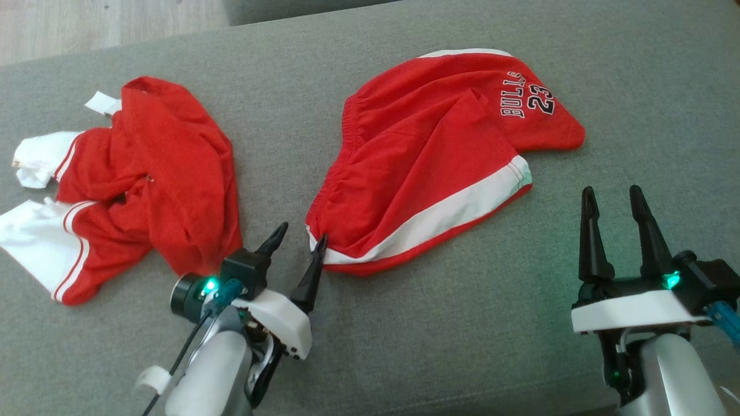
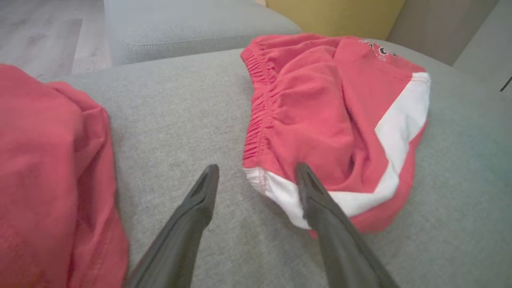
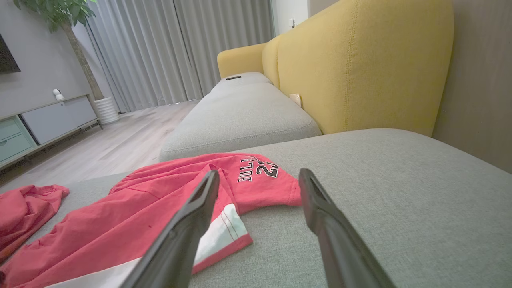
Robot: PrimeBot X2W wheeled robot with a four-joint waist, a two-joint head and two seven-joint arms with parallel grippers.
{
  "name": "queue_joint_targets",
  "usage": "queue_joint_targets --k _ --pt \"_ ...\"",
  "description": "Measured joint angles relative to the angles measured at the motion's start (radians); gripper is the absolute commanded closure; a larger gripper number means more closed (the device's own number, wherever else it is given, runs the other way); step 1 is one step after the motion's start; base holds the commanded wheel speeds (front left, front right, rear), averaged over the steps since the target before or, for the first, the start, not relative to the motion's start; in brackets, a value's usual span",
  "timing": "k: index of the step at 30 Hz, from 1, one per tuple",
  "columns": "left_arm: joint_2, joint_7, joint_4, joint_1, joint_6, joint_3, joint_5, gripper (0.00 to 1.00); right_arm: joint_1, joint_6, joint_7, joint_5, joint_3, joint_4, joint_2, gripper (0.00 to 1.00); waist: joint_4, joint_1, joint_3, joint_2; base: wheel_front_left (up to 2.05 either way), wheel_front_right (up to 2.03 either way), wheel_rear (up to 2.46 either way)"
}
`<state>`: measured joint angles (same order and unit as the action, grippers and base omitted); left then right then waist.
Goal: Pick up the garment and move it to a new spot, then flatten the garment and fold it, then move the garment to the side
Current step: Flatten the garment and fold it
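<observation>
Red shorts (image 1: 428, 156), white trim, rumpled, on grey sofa (image 1: 462, 341)

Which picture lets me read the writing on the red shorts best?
The head view: the black-and-white BULLS 23 lettering on the red and white fabric shorts lies whole and sharp there. The right wrist view shows it slanted and creased; the left wrist view catches a blurry sliver at the far edge.

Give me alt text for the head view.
Red Bulls 23 shorts lie on a grey cushion, another red garment to their left. The open left hand is at the shorts' corner; the open right hand is apart.
</observation>
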<state>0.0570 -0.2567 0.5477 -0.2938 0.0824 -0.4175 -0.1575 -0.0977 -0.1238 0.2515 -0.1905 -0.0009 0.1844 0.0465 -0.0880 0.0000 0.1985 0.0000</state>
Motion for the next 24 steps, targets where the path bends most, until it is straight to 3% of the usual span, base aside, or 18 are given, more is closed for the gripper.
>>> queue_joint_targets --k 8,18,19,20,21,24 --pt "-0.001 0.000 0.104 -0.041 -0.003 -0.030 0.035 0.00 -0.016 0.000 0.001 0.000 0.022 0.000 0.000 0.00 -0.015 0.0000 0.010 0.0000 0.00 0.00 0.00" --pt "-0.009 0.000 0.139 -0.088 0.006 -0.071 0.028 0.01 -0.021 0.000 0.001 0.006 0.026 0.005 0.000 0.00 -0.028 0.0000 0.019 0.0000 0.00 0.00 0.00" --pt "-0.009 0.000 0.140 -0.088 0.006 -0.074 0.026 0.56 -0.021 0.000 0.001 0.006 0.026 0.007 0.000 0.00 -0.028 0.0000 0.018 0.0000 0.00 0.00 0.00" --pt "-0.009 0.000 0.139 -0.088 0.006 -0.077 0.020 0.67 -0.021 0.000 0.001 0.006 0.025 0.008 0.000 0.00 -0.027 0.0000 0.017 0.0000 0.00 0.00 0.00" --pt "-0.010 0.000 0.138 -0.088 0.006 -0.079 0.014 0.97 -0.021 0.000 0.001 0.006 0.024 0.008 0.000 0.00 -0.025 0.0000 0.016 0.0000 0.00 0.00 0.00" --pt "-0.010 0.000 0.115 -0.088 0.006 -0.075 0.004 1.00 -0.021 0.000 0.001 0.011 0.023 0.023 0.000 0.00 -0.018 0.0000 0.011 0.0000 0.00 0.00 0.00"
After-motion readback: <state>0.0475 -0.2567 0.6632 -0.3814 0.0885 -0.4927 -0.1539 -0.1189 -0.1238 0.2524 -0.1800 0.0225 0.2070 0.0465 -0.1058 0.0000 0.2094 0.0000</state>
